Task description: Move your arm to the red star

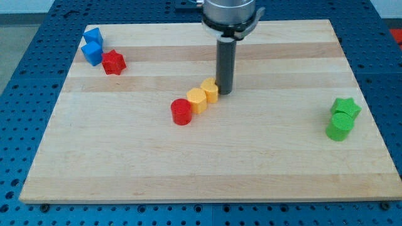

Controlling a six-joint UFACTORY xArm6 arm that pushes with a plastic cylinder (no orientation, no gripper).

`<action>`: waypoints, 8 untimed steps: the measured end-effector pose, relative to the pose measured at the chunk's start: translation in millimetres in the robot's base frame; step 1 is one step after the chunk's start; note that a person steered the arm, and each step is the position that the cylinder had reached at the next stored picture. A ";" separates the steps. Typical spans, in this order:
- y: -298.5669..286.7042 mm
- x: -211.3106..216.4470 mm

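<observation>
The red star (114, 62) lies near the board's top left corner, touching a blue block (92, 53) on its left, with a second blue block (93, 36) just above that one. My tip (224, 93) rests near the board's middle, right beside the right side of a yellow block (210, 90). That yellow block forms a diagonal row with another yellow block (196, 100) and a red cylinder (181, 112) running down to the left. The red star is far to the left of the tip and somewhat higher in the view.
A green star (346, 107) and a green cylinder (340, 126) sit together near the board's right edge. The wooden board (264, 163) lies on a blue perforated table.
</observation>
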State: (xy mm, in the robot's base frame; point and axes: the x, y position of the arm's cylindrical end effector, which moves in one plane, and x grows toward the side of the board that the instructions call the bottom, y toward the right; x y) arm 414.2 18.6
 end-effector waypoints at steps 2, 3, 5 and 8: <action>-30.6 21.4; -22.2 10.3; -0.6 -44.7; -142.3 -47.8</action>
State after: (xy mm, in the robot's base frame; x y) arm 366.4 -123.7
